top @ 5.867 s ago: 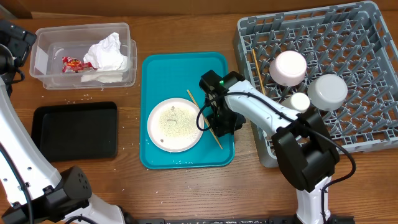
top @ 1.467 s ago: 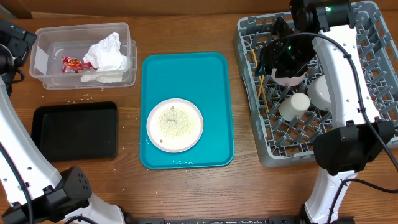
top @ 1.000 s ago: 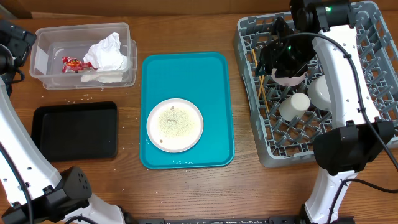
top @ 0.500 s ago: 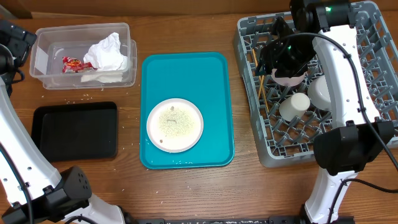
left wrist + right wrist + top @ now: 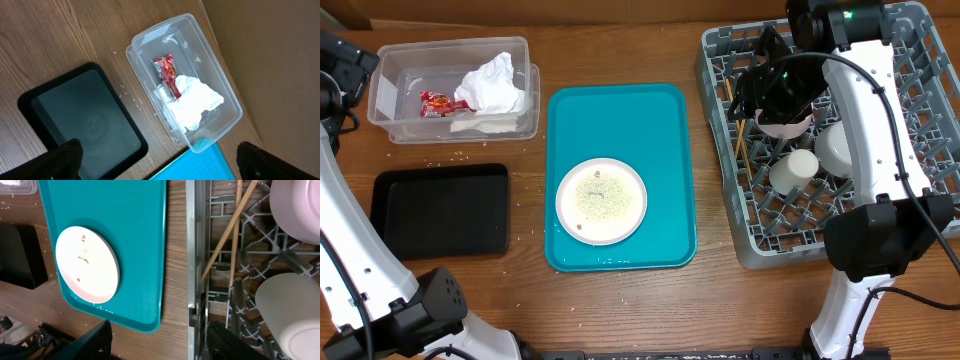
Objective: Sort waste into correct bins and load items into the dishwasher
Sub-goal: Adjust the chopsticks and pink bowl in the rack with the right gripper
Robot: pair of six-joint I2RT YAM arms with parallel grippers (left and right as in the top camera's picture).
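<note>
Overhead: white plate (image 5: pixel 601 200), flecked with rice, on teal tray (image 5: pixel 620 120); right wrist view adds right claw (image 5: pixel 162 341) fingers apart, gripping nothing, chopsticks (image 5: pixel 234 240) crossed inside rack (image 5: pixel 192 255); left wrist view adds left claw (image 5: pixel 160 160) spread wide above tub (image 5: pixel 207 60) holding wrapper (image 5: pixel 169 75) and napkins (image 5: pixel 192 102), black tray (image 5: pixel 85 120) beside.

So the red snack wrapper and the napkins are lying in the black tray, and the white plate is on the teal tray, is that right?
Not quite: the red snack wrapper and the napkins lie in the clear tub, not the black tray, as the left wrist view shows. The white plate is indeed on the teal tray.
</note>
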